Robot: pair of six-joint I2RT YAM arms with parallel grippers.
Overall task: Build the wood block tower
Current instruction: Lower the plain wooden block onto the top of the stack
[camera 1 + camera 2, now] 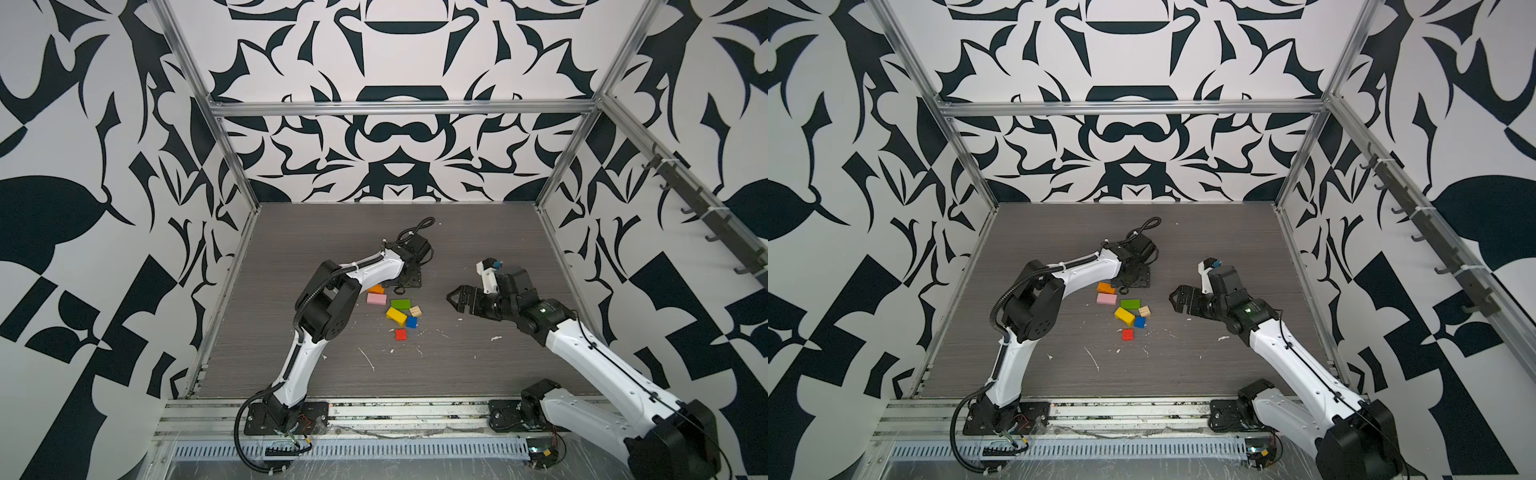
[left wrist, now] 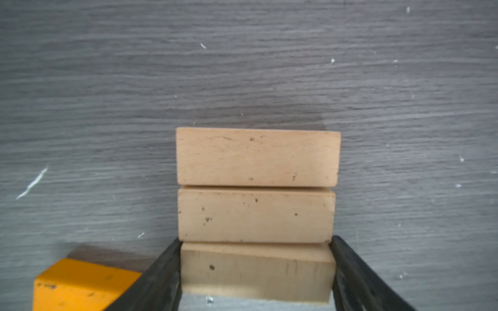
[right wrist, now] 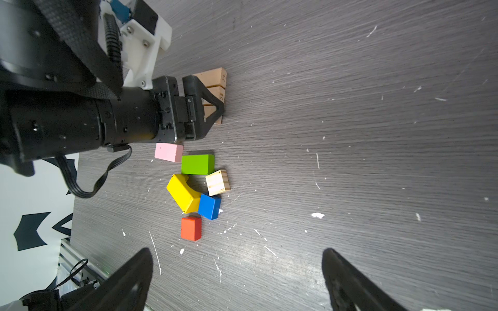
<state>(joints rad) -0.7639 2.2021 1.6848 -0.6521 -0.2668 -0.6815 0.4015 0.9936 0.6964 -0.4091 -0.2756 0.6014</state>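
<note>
My left gripper is clamped on the nearest tan bar, with a finger against each end. Both fingers run out of the frame. Two more tan bars lie flush against it, flat on the table. In both top views the left wrist hides all three bars. They sit at twelve o'clock from the loose coloured blocks.

The orange block is half covered by that arm, at eleven o'clock. The pink block, green block, yellow block, plain cube and blue block huddle together. The red block lies just apart at six o'clock.

My right gripper hangs at three o'clock, well apart, with its jaws spread wide and empty. In the right wrist view the left finger hides the end of the gripped bar.
</note>
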